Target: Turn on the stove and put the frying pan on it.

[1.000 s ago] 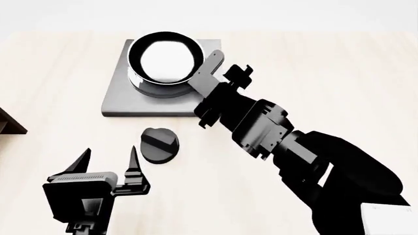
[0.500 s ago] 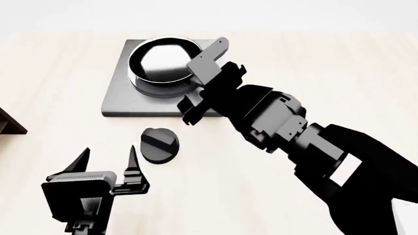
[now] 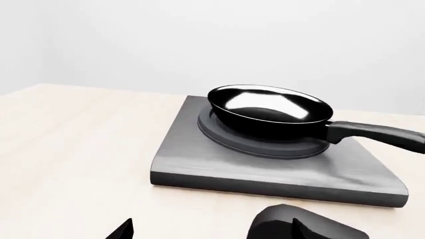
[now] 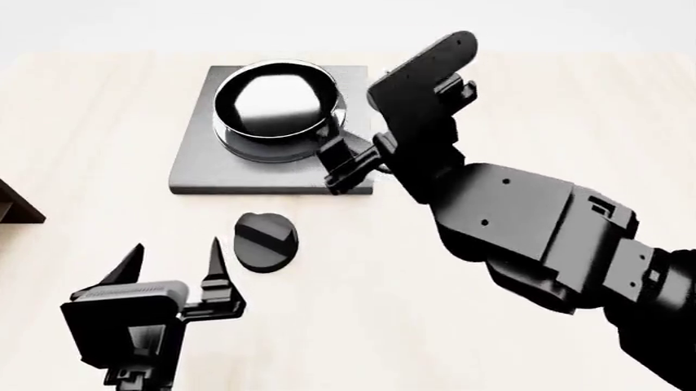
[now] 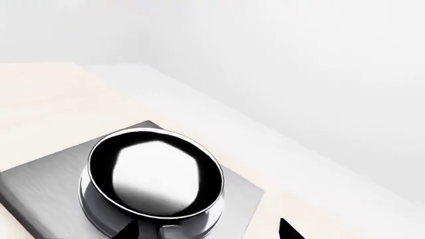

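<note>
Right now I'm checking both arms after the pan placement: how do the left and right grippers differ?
The left gripper sits low over bare table near the knob, fingers spread and pointing away from the robot; the right gripper is by the frying pan on the stove, at its handle side. The right forearm rears upward; the left lies level. Both are black.

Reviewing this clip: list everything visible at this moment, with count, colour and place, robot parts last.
frying pan: one, black with glossy inside, sitting on the stove's ring burner.
stove: one, grey square plate, far centre of the table.
knob: one, round black, on the table just in front of the stove.
table: one, pale wood.
brown object: one, dark, at the left edge, mostly cut off.
left gripper: black, open, near the knob.
right gripper: black, by the pan handle; state unclear.
</note>
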